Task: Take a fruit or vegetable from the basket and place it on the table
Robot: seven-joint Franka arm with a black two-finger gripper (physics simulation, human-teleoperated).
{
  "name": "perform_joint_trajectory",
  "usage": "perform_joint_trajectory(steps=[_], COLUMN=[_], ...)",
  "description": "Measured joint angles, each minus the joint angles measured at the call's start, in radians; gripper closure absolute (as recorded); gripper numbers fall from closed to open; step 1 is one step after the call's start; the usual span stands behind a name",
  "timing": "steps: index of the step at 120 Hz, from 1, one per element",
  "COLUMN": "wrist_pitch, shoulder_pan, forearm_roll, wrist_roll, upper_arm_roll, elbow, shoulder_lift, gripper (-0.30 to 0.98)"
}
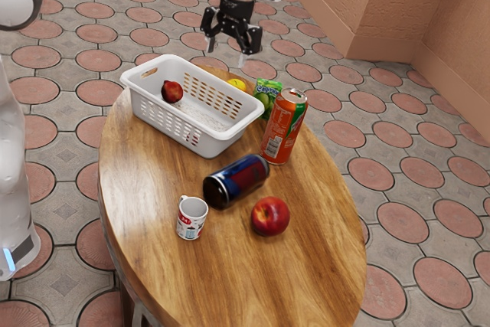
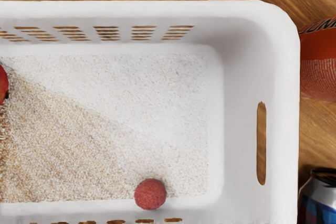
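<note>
My gripper [image 1: 227, 52] hangs above the far side of the white basket [image 1: 145, 80], its two fingers apart with nothing between them. Inside the basket lies a dark red round fruit [image 1: 172, 92], toward the exterior view's left end; part of this red fruit [image 2: 3, 84] is cut off by the wrist view's edge. A small, rough-skinned reddish fruit like a lychee [image 2: 150, 194] rests on the basket's speckled floor [image 2: 131, 108], close to a slotted long wall. In the exterior view, some red shows through the near wall's slots.
Outside the basket on the wooden table [image 1: 153, 189] are an orange can [image 1: 283, 128], a green pack [image 1: 266, 94], a yellow fruit [image 1: 237, 83], a dark blue can lying on its side [image 1: 237, 180], a mug [image 1: 191, 218] and a red apple [image 1: 270, 216]. The orange can stands near one basket end.
</note>
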Motion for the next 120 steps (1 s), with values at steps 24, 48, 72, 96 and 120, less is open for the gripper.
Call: perform_joint_trajectory(steps=[24,48,72,96,120], wrist_pitch=[0.049,0.064,0.051,0.048,0.095], shoulder_pan=[-0.003,0.0,0.002,0.002,0.004], forearm_roll=[0.002,0.033,0.093,0.141,0.203], wrist_roll=[-0.073,-0.121,-0.116,-0.07,-0.021], upper_arm_roll=[-0.007,-0.01,-0.014,-0.018,-0.018], elbow=[-0.079,-0.191,-0.227,-0.264,-0.322], shoulder_lift=[-0.045,-0.134,-0.134,-0.132,-0.13], gripper=[0.0,0.0,0.0,0.0,0.0])
